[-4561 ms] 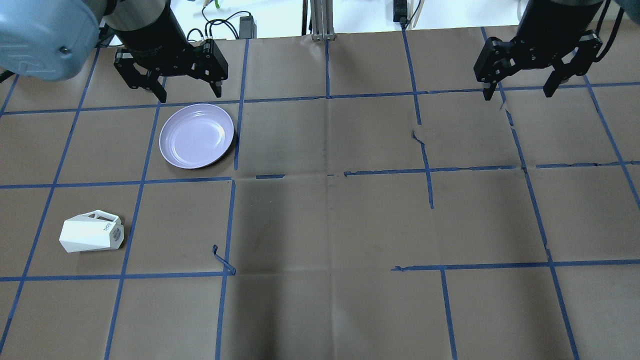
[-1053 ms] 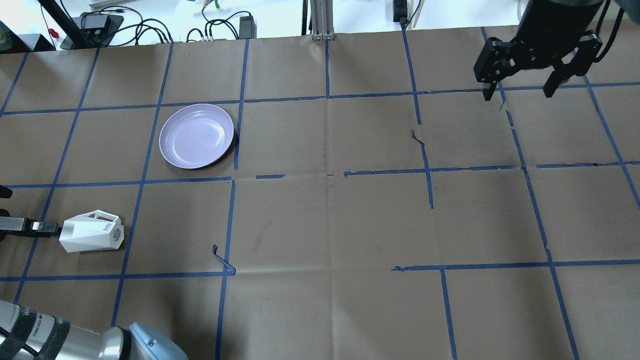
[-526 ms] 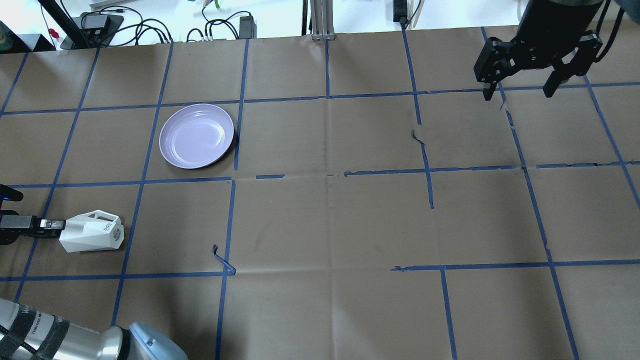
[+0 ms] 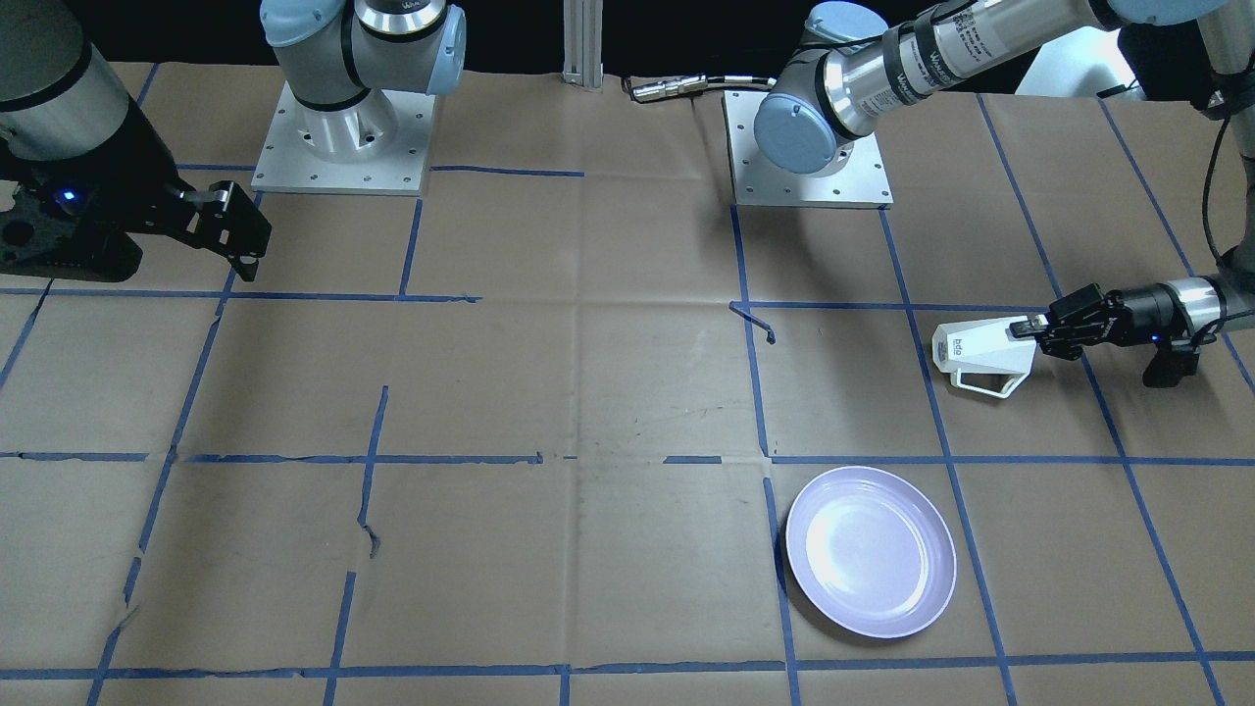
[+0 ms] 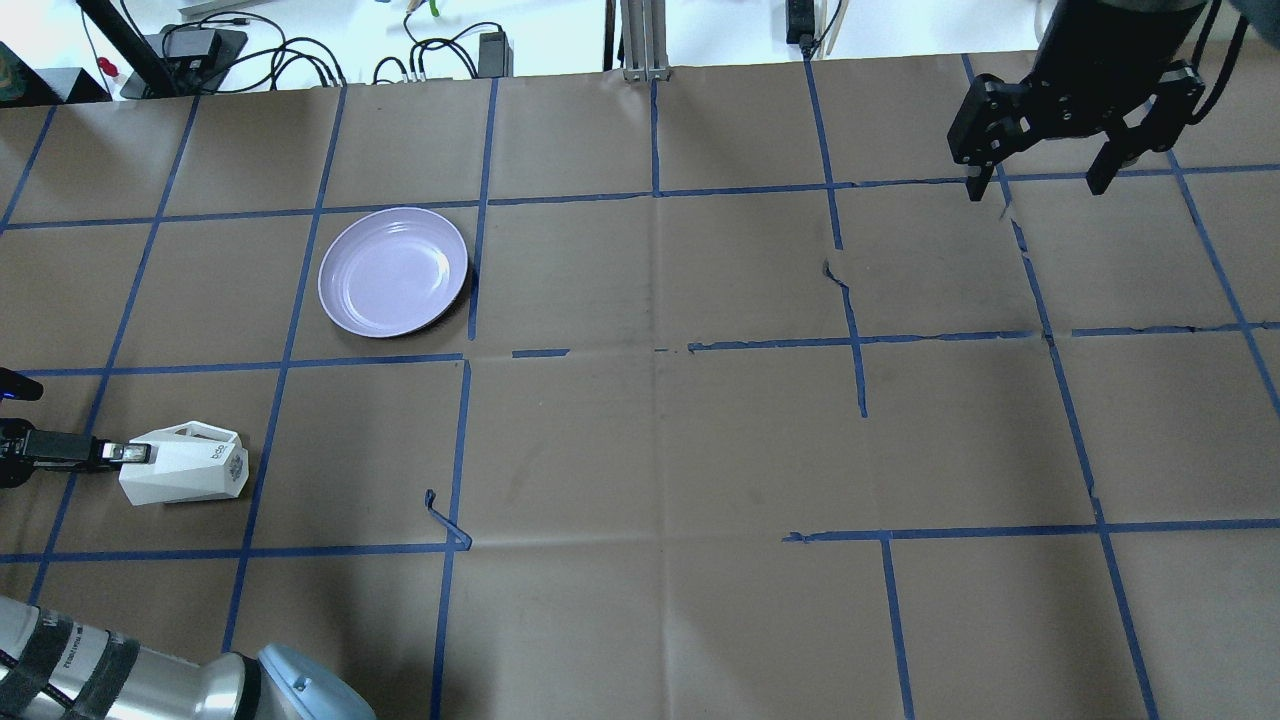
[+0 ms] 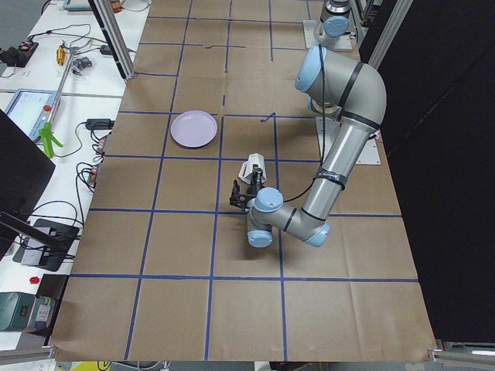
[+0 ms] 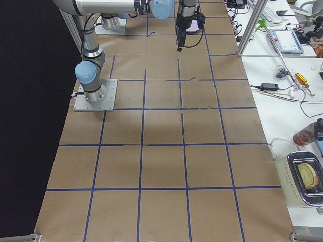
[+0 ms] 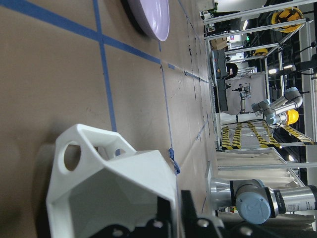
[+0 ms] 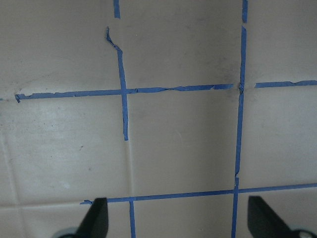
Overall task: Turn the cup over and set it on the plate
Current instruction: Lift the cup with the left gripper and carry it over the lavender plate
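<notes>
The white faceted cup (image 5: 185, 468) lies on its side at the table's left, base toward the middle, handle toward the plate; it also shows in the front view (image 4: 980, 351) and the left wrist view (image 8: 114, 188). My left gripper (image 5: 128, 453) reaches in low from the left edge, its jaws still closing on the wall at the cup's rim (image 4: 1027, 327). The pale lavender plate (image 5: 393, 272) (image 4: 871, 552) sits empty, farther back and to the right of the cup. My right gripper (image 5: 1037, 190) hangs open and empty at the far right.
A curl of loose blue tape (image 5: 445, 520) sticks up right of the cup. My left arm's elbow (image 5: 150, 680) lies low along the near left corner. Cables and a post (image 5: 645, 40) line the far edge.
My left gripper left its place behind the plate, came in low from the left edge and slid right onto the cup's rim. The cup, the plate and the right arm stayed put.
</notes>
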Controlling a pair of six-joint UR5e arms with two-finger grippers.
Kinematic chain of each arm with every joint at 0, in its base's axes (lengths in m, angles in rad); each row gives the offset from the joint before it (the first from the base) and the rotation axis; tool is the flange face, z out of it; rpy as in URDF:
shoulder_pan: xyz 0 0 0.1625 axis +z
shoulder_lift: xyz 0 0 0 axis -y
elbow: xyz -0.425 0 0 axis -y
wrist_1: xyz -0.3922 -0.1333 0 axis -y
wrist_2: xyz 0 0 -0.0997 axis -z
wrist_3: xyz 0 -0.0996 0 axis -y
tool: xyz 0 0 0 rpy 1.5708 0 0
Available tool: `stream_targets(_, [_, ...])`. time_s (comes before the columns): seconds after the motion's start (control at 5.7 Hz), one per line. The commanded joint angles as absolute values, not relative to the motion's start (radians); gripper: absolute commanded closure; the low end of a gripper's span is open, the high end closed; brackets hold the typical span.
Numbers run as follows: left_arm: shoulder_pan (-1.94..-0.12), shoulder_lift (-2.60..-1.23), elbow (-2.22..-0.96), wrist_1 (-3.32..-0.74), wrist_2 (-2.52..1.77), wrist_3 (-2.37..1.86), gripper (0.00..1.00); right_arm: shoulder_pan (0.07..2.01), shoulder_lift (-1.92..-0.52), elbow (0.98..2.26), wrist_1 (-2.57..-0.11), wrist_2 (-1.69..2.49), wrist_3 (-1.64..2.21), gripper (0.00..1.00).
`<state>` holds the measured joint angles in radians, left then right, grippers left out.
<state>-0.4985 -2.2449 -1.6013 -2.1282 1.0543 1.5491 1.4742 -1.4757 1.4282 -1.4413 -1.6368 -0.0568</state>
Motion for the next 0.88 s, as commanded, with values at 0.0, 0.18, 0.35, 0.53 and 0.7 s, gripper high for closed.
stream_targets(0.0, [-0.499,-2.217,-1.594,-2.201,1.014,1.540,1.00,1.474,-1.476,1.428,-1.442,-1.637,-0.057,0.00])
stream_targets(0.18, [-0.499,-2.185,-1.559,-2.297,1.008,1.528,1.00,1.474,-1.476,1.428,-1.440,-1.637,-0.057,0.00])
stream_targets(0.35, [-0.499,-2.131,-1.496,-2.419,1.006,1.487,1.00,1.474,-1.476,1.428,-1.440,-1.637,-0.057,0.00])
stream_targets(0.53, [-0.505,-2.075,-1.455,-2.480,0.971,1.427,1.00,1.474,-1.476,1.428,-1.440,-1.637,-0.057,0.00])
stream_targets(0.7, [-0.549,-2.010,-1.448,-2.482,0.921,1.322,1.00,1.474,-1.476,1.428,-1.442,-1.637,-0.057,0.00])
